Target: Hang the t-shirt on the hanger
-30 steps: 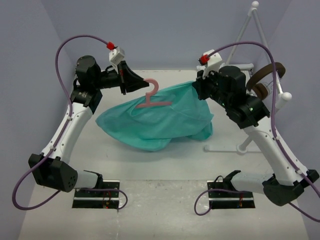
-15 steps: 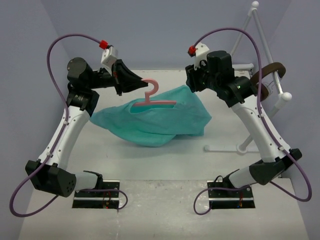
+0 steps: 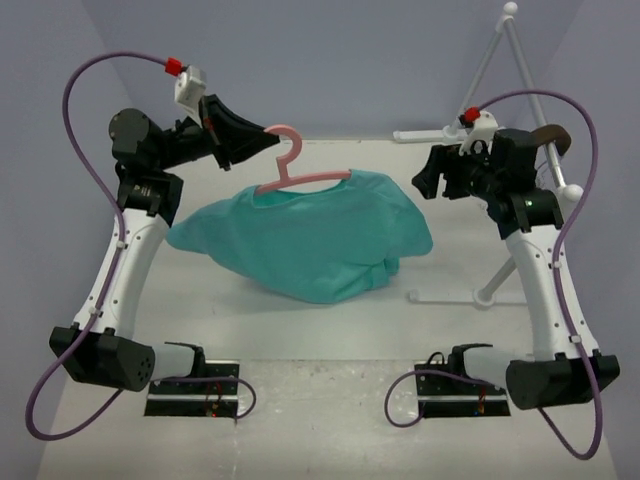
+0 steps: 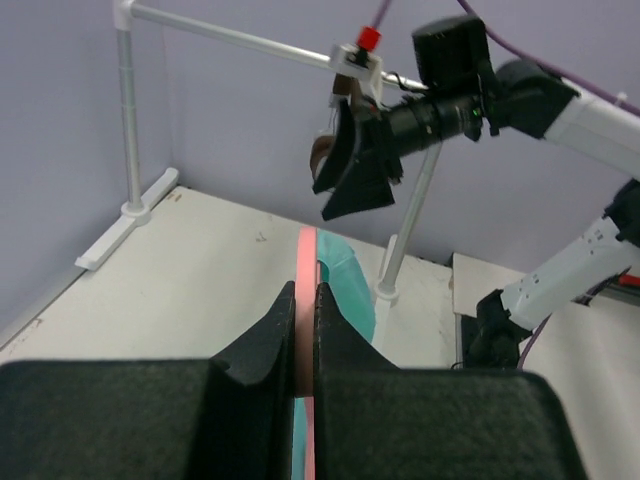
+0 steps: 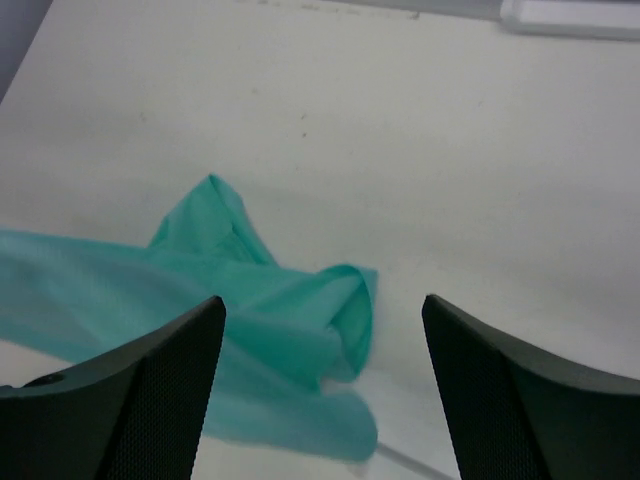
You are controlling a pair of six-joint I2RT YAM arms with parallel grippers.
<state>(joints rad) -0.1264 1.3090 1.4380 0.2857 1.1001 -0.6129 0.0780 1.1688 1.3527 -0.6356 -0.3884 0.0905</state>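
t-shirt (image 3: 310,235), centre of the top view, hangs on the hanger (image 3: 300,180), hem slumped on the table (image 3: 330,340). the cloth is soft, light and floppy; best taken at a shoulder or sleeve. the hanger is thin, stiff, likely slick. left gripper (image 3: 268,143) pinches it near the hook. right gripper (image 3: 430,180) gapes empty beside the sleeve. pale matte table, lilac walls (image 3: 330,60), rack (image 3: 440,296) at right.

Counted in view:
- Two arms: left arm (image 3: 130,250), right arm (image 3: 540,270).
- Two grippers: left gripper (image 3: 272,144), right gripper (image 3: 425,183).
- One t-shirt (image 3: 310,235) and one hanger (image 3: 290,165) are seen.
- One white rack (image 3: 495,60), with one pair of brown headphones (image 3: 552,135).
- Two purple cables (image 3: 66,100) (image 3: 530,93) are noted, one per arm.
- Two black base plates (image 3: 190,400) (image 3: 460,400).
- One table (image 3: 330,350).
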